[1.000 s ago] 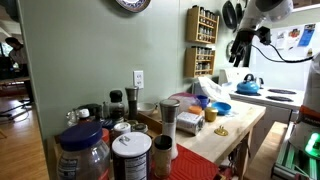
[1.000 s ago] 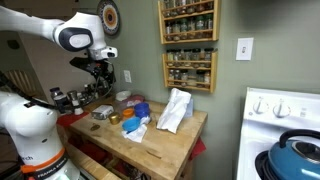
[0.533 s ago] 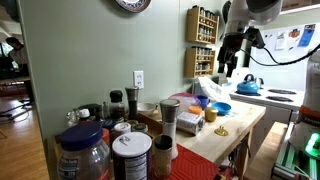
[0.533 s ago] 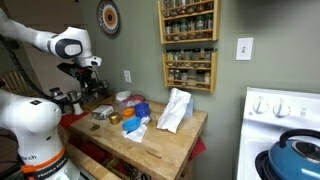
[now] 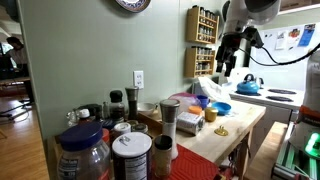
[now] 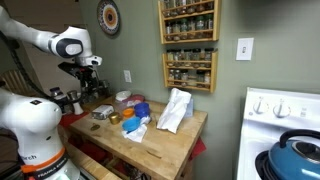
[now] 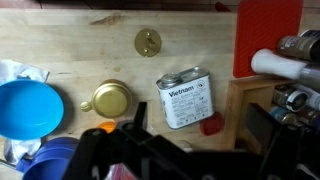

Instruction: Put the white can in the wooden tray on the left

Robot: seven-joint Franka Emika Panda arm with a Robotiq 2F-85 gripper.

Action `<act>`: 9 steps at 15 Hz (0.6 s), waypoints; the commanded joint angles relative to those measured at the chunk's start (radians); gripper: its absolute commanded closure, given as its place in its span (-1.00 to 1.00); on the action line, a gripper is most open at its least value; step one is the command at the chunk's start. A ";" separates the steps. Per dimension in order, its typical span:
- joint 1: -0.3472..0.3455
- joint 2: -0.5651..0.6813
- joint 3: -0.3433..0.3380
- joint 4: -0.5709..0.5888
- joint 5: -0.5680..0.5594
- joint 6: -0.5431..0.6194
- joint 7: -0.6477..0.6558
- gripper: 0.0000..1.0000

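Wrist view: looks down on white can (image 7: 185, 97), sitting just beside wooden tray (image 7: 245, 100) rim, not yet in it. Shows gripper (image 7: 195, 152) over can w/ jaws spread, nothing held. In both exterior views: swung in toward can vs 1 s ago, then barely budged; hangs well above can (image 5: 190, 122). Reads as approach staged; descent & grasp still to do.

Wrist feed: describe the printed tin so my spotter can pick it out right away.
On the pale wooden tabletop in the wrist view, look left of the red mat, near the middle. The tin lies between a round gold lid and a small red piece; it alone is boxy and silver-white, with "Vietnam" printed on it.
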 commanded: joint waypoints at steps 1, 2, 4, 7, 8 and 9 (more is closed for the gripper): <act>0.018 0.037 0.010 0.004 0.059 0.025 0.045 -1.00; 0.018 0.063 0.029 0.005 0.104 0.034 0.112 -1.00; 0.012 0.109 0.083 0.005 0.154 0.064 0.220 -1.00; 0.010 0.189 0.161 0.003 0.218 0.152 0.377 -1.00; 0.015 0.225 0.176 0.003 0.253 0.195 0.413 -1.00; 0.019 0.255 0.190 0.003 0.285 0.236 0.449 -1.00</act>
